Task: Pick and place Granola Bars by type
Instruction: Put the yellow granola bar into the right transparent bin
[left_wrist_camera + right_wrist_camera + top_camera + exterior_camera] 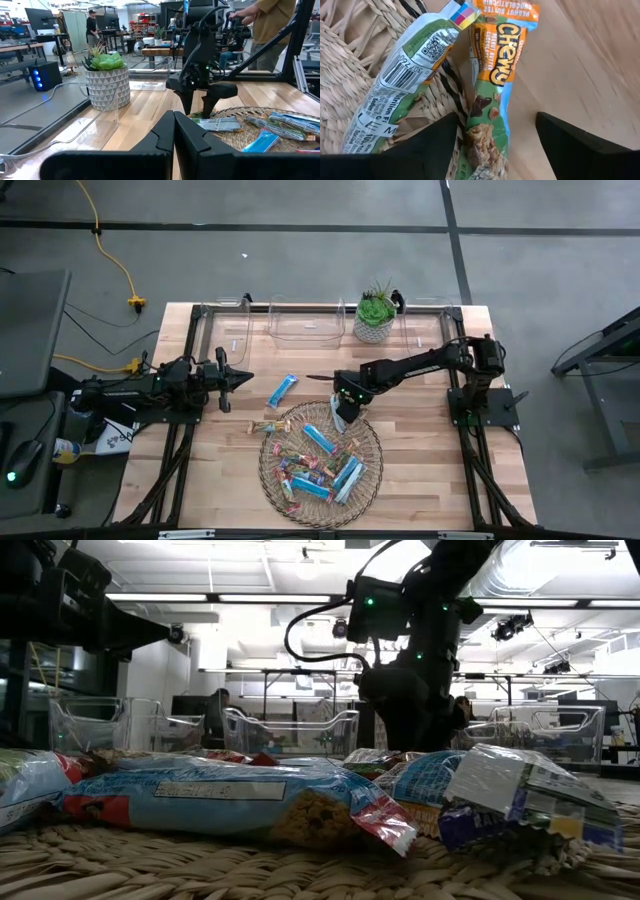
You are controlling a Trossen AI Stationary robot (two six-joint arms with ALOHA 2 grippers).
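Note:
Several granola bars, blue-white and tan, lie heaped in the round woven basket (372, 442). One blue bar (283, 390) lies on the table beyond its far-left rim, and a tan bar (262, 426) lies by its left rim. My right gripper (496, 120) is open and points down at the basket's far rim. Its fingers stand on either side of an orange-and-green Chewy bar (495, 75), which rests half on the rim and half on the wood. A green-white bar (402, 85) lies beside that one on the weave. My left gripper (243, 378) hovers shut over the table's left part.
Three clear bins (305, 320) line the table's far edge, with a small potted plant (375, 315) between the middle and right ones. Bare wood lies between basket and bins. People stand in the room beyond the table (270, 20).

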